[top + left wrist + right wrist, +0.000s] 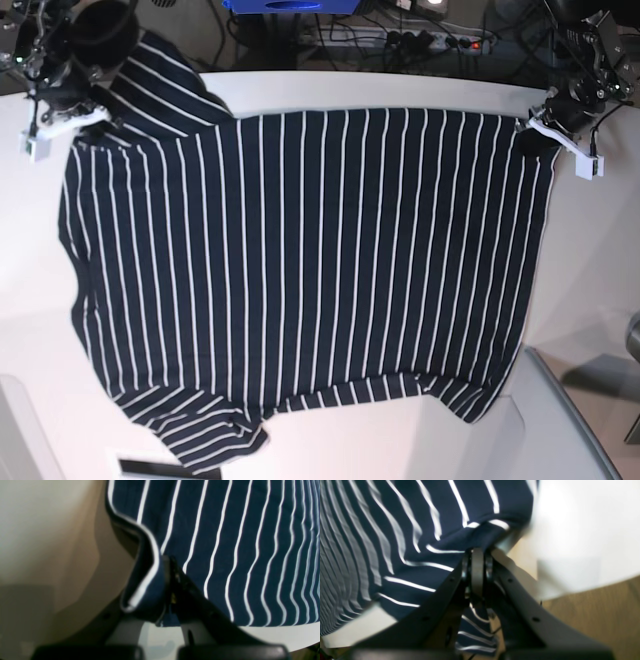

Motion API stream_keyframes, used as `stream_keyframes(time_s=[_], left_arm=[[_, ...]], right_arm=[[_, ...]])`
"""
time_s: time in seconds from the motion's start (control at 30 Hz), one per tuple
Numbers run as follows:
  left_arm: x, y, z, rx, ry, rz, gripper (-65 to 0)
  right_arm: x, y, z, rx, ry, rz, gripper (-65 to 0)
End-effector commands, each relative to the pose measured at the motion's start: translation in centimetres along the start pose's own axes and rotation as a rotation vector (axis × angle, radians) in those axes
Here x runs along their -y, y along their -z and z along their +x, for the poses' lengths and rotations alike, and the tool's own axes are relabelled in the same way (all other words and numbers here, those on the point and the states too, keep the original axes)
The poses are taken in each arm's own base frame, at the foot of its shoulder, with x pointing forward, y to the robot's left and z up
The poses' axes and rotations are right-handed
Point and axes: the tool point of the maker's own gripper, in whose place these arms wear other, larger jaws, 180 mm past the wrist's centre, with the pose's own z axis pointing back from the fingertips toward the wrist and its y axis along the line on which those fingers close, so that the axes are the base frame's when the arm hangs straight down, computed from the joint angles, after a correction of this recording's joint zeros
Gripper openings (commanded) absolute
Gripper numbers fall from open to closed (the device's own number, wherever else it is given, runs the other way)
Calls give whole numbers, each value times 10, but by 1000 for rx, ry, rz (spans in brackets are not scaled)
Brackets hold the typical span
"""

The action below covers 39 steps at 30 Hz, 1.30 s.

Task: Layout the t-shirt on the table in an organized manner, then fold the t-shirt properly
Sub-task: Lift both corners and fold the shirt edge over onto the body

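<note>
We find the t-shirt (300,270) spread wide across the white tabletop (40,330), stripes running near to far, most of the body flat. Each arm has one far corner. On the far right of the base view, the left tool (548,128) is closed on the hem corner; its wrist view shows the white-edged hem (147,580) curled up and pinched between the jaws, the striped cloth running away to the right of the tool over the table. On the far left, the right tool (62,112) is likewise clamped shut on cloth; its wrist view shows the fabric bunched into the closed jaws, with the rest of the shirt fanning out to the left.

We read the two-corner hold as a way to tension the far edge: with both corners gripped well apart, the cloth between them hangs straight rather than sagging, which suits laying the garment out before any fold.

Still rumpled: a sleeve or collar part (165,85) heaped at far left beside the right tool, and a folded-under flap (200,440) at near left. The near right corner (478,400) lies flatter. The right wrist view is blurred, so how much fabric that tool holds is uncertain to us.

The layout step looks under way; folding not begun.
</note>
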Motion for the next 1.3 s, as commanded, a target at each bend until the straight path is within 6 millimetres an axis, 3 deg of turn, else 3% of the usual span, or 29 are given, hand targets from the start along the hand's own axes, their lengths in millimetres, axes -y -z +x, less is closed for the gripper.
stream_keyframes(time_s=[0.0, 0.27, 0.47, 0.67, 0.87, 1.03, 1.27], left_arm=[[-3, -7, 16, 40, 31, 1, -650], [-4, -27, 1, 15, 88, 23, -650], [16, -36, 0, 40, 127, 8, -650], [24, -27, 22, 68, 135, -8, -650], [36, -12, 59, 81, 157, -23, -650], [48, -3, 90, 141, 161, -49, -650], [52, 19, 105, 150, 89, -88, -650]], right_arm=[[3, -8, 3, 15, -20, -6, -644], [-5, -40, 7, 56, -91, -1, -644], [-21, -51, 18, 94, -117, 21, -644], [-41, -36, 38, 50, -127, 62, -644], [-55, -27, 79, 68, -126, 68, -644], [-53, -13, 114, 97, -98, 53, -644], [-46, 16, 137, 70, -50, 48, -644]])
